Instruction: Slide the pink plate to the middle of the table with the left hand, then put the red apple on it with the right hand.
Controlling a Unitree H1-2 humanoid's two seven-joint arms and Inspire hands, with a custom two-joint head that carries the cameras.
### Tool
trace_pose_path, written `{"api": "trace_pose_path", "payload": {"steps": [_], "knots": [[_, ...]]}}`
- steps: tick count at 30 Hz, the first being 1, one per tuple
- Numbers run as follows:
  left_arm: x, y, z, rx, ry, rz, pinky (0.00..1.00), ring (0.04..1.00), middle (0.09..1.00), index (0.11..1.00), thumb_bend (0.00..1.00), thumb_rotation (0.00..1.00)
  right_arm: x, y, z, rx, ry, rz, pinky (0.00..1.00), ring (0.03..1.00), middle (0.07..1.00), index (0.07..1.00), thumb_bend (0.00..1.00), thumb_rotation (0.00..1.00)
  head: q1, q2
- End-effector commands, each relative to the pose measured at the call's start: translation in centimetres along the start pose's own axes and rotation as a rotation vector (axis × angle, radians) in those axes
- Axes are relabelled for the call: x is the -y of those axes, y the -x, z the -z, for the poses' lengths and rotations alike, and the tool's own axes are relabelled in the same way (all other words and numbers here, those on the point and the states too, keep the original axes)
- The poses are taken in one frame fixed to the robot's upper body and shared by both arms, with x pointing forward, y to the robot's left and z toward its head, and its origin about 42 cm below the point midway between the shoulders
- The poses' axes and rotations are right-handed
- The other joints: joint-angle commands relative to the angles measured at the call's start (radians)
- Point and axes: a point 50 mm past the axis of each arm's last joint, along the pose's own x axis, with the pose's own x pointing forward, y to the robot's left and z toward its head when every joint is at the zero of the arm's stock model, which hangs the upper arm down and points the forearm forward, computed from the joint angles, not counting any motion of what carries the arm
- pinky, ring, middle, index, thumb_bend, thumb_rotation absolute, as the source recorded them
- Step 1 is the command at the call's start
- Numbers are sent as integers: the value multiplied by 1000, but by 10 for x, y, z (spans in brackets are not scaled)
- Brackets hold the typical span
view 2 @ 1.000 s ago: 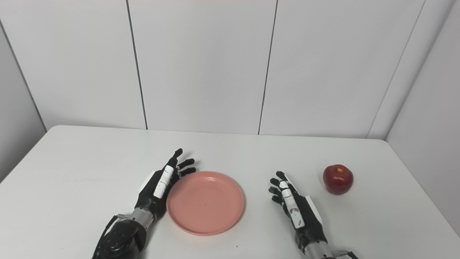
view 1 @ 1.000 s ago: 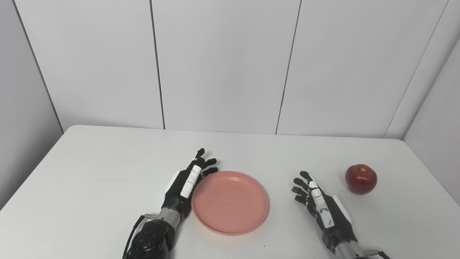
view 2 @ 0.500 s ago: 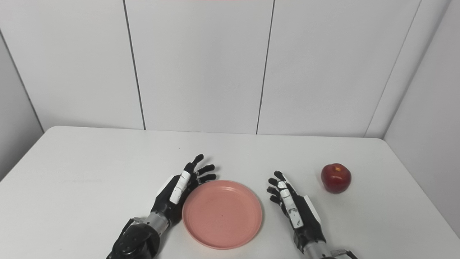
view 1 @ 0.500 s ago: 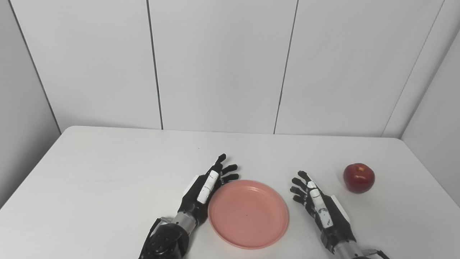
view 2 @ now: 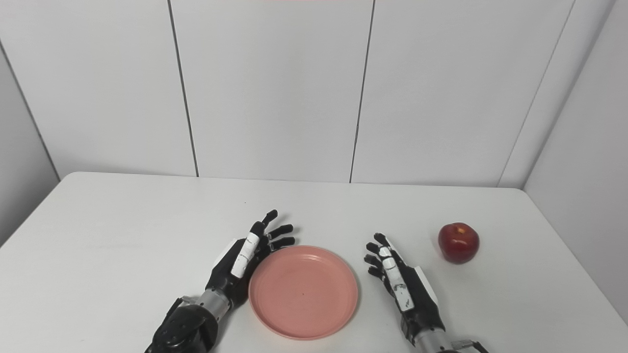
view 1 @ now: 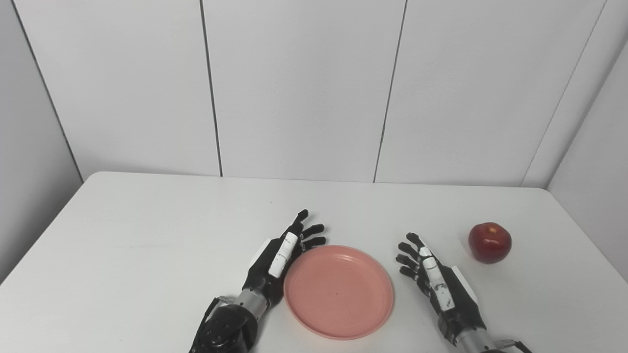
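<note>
A round pink plate (view 1: 338, 292) lies empty on the white table (view 1: 147, 235), near the front middle. My left hand (view 1: 279, 255) is open, on edge, with its palm against the plate's left rim. A red apple (view 1: 489, 242) stands on the table at the right, apart from the plate. My right hand (view 1: 436, 279) is open and empty, resting on the table between the plate and the apple, touching neither. In the right eye view the plate (view 2: 303, 292), the apple (view 2: 458, 243) and both hands show the same way.
White wall panels (view 1: 304, 88) stand behind the table and along both sides. The table's right edge (view 1: 588, 235) runs close past the apple.
Over the last second my left hand and the plate moved right, toward the table's middle. In the last half second nothing moved. The right hand and apple kept their places.
</note>
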Motion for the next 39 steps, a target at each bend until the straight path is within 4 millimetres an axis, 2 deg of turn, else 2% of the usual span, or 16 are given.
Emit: {"api": "trace_pose_path", "payload": {"steps": [1, 16, 26, 39], "knots": [[-2, 6, 15, -82, 12, -13, 836, 825, 869, 1000, 894, 896, -4, -3, -5, -1, 4, -31, 862, 875, 904, 949, 872, 1000, 0, 0], [-8, 10, 24, -64, -65, -61, 854, 862, 901, 1000, 896, 938, -6, -3, -7, -4, 5, -34, 869, 877, 909, 952, 873, 1000, -12, 2], [-5, 11, 22, -59, -71, -77, 978, 940, 965, 999, 923, 960, -6, -3, -7, -5, 8, -37, 868, 879, 911, 952, 879, 1000, -15, 3], [2, 12, 15, -40, -52, -70, 988, 953, 959, 947, 960, 950, -7, -2, -7, -6, 8, -37, 863, 877, 909, 949, 875, 1000, -18, 4]]}}
